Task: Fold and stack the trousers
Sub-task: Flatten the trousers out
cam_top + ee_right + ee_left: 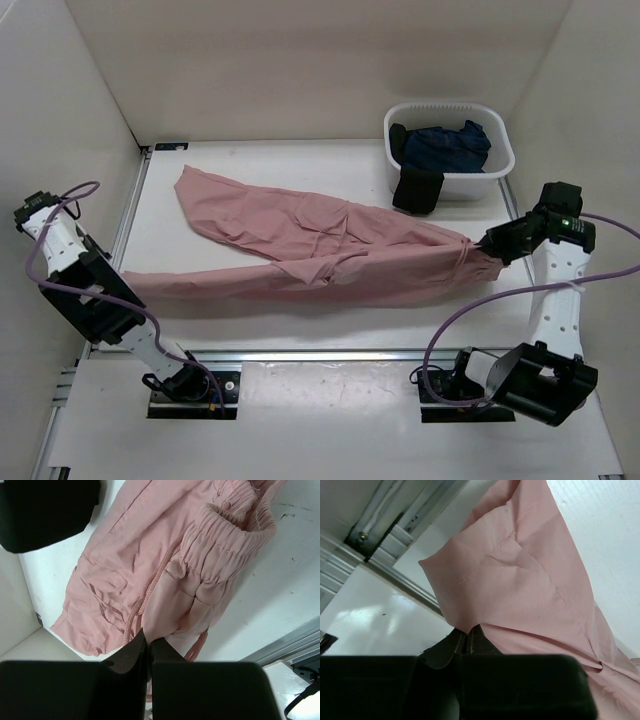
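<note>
The dusty-pink trousers lie stretched across the white table, one leg running to the back left, the other to the front left. My left gripper is shut on the cuff of the front leg at the table's left edge. My right gripper is shut on the gathered waistband at the right, with the drawstring hanging beside the jaws. Both ends are pinched, with the cloth drawn long between them.
A white basket at the back right holds a dark navy garment; a black garment hangs over its front rim, close to the waistband, and shows in the right wrist view. A metal rail runs along the near edge.
</note>
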`<move>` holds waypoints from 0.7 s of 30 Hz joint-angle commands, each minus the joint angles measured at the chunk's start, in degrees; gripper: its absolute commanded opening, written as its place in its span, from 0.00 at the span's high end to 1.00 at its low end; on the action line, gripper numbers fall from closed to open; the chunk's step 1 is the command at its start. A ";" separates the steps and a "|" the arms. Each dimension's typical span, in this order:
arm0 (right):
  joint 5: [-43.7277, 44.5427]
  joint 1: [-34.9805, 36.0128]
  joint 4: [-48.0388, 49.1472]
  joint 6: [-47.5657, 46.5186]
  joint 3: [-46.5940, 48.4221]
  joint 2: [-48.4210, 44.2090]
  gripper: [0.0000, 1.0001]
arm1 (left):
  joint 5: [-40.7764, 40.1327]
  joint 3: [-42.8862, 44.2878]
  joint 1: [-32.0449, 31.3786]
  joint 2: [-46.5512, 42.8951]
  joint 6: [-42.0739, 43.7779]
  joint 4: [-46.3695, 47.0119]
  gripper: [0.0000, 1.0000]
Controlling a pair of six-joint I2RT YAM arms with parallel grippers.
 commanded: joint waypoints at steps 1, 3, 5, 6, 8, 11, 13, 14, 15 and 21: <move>7.52 -1.79 4.95 -2.25 -0.29 -2.81 1.00 | -14.93 4.51 1.21 -2.30 1.69 8.39 0.86; 6.82 -1.79 4.95 -1.63 -4.69 -4.83 1.00 | -15.55 3.71 0.68 -2.30 1.69 8.39 0.86; 6.82 -1.79 4.95 -1.63 -6.72 -5.37 1.00 | -15.64 2.22 -0.63 -2.30 1.69 8.39 0.84; 7.42 -1.79 4.95 -1.63 -8.38 -5.37 1.00 | -15.64 1.70 -1.51 -2.30 1.69 8.39 0.81; 8.48 -1.79 6.26 -1.63 -9.01 -3.80 1.00 | -15.03 2.39 -5.98 1.81 1.69 8.39 0.67; 9.89 -1.79 8.81 -1.63 -9.71 0.15 1.00 | -14.49 12.17 -10.82 13.83 1.69 8.39 0.63; 11.39 -1.79 10.04 -1.63 -8.58 2.27 1.00 | -13.36 22.82 -12.50 21.39 1.69 2.46 0.62; 11.39 -1.79 10.05 -2.15 -7.96 4.37 1.00 | -10.13 34.79 -13.11 27.95 1.69 0.24 0.57; 11.91 -1.26 9.53 -2.16 -7.43 5.17 1.00 | -8.97 39.00 -13.12 30.19 1.69 -1.79 0.53; 11.91 -1.26 7.94 -4.53 -8.30 4.04 1.00 | -9.39 7.36 -13.12 10.48 1.69 6.69 0.43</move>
